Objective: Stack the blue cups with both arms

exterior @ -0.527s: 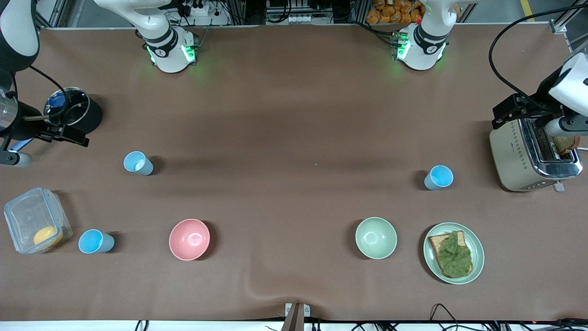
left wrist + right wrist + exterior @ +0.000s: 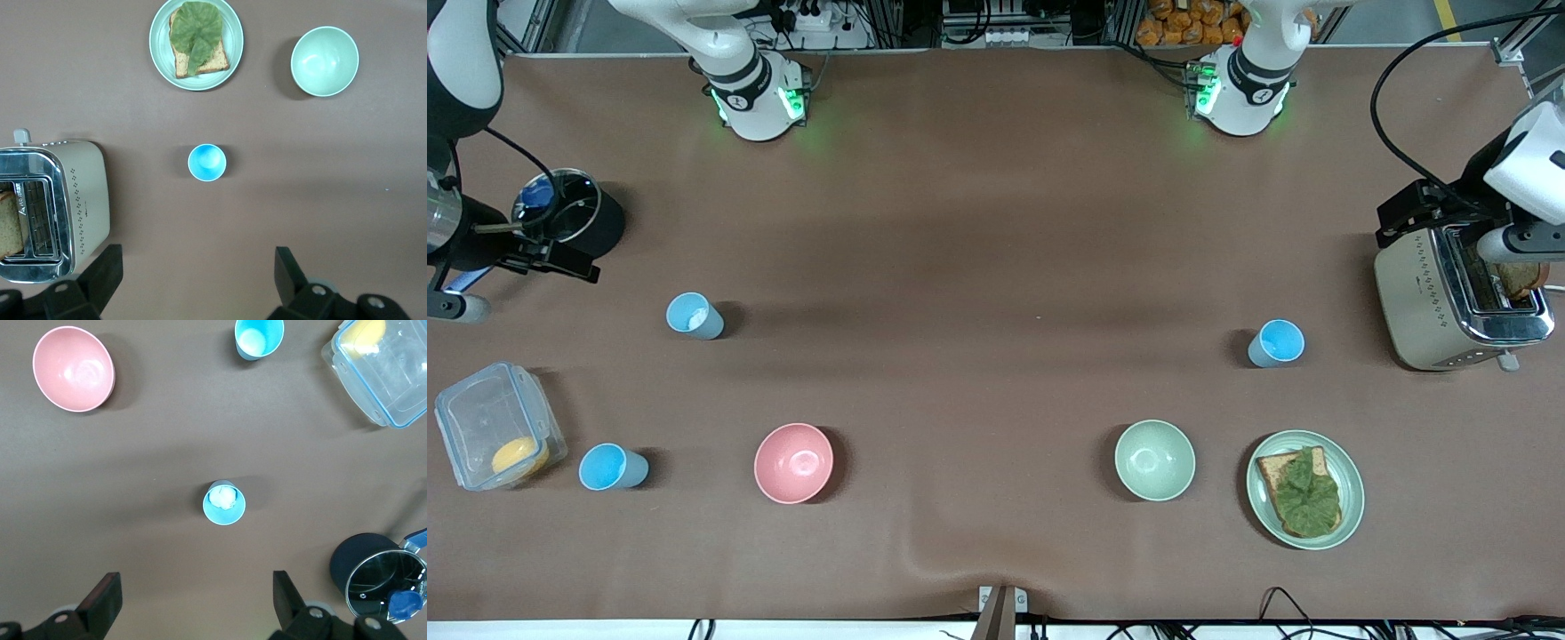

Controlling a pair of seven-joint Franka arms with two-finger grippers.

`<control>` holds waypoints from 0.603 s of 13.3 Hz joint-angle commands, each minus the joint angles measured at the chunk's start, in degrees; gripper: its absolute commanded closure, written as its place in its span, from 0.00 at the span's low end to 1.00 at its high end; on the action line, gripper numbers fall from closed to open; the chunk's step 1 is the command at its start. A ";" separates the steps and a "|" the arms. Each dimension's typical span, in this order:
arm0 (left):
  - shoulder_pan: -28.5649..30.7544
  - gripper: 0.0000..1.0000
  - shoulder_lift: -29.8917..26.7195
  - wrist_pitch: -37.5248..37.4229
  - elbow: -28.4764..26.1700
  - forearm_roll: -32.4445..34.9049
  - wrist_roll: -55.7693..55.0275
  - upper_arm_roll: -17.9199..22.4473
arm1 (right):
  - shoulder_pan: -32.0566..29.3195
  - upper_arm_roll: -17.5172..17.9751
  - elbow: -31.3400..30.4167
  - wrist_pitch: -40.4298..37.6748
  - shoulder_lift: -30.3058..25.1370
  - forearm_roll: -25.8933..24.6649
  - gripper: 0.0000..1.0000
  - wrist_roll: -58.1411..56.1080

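While both arms wait high up, the brown table (image 2: 996, 222) shows racks and cables along its far edge. Three blue cups stand upright: one pale (image 2: 694, 316), one bright (image 2: 612, 468) beside a clear box (image 2: 498, 437), one bright (image 2: 1276, 343) near the toaster (image 2: 1458, 298). Two bowls: pink (image 2: 793, 462) and green (image 2: 1154, 460). One plate (image 2: 1305, 489) and one black pot (image 2: 569, 218). The left pincer (image 2: 193, 280) hangs spread above its bright cup (image 2: 207, 162); the right pincer (image 2: 193, 603) hangs spread above the pale cup (image 2: 224, 502).

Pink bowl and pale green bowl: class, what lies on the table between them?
Nothing: in the front view, only bare brown table runs from the pink bowl to the pale green bowl.
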 commanded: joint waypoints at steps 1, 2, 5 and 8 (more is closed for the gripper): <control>0.65 0.00 1.07 -0.66 -0.18 0.04 0.85 -0.38 | -0.41 0.53 -0.76 -0.69 -1.15 0.39 0.00 1.07; 0.82 0.00 1.51 -0.48 -0.27 0.04 0.85 -0.29 | -0.41 0.53 -0.76 -0.69 -1.15 0.39 0.00 0.98; 1.09 0.00 2.48 2.31 -2.11 0.04 0.85 -0.29 | -0.41 0.53 -0.76 -0.69 -1.15 0.39 0.00 1.07; 1.09 0.00 2.13 5.39 -5.71 0.04 0.85 -0.20 | -0.41 0.53 -0.76 -0.69 -1.06 0.39 0.00 1.07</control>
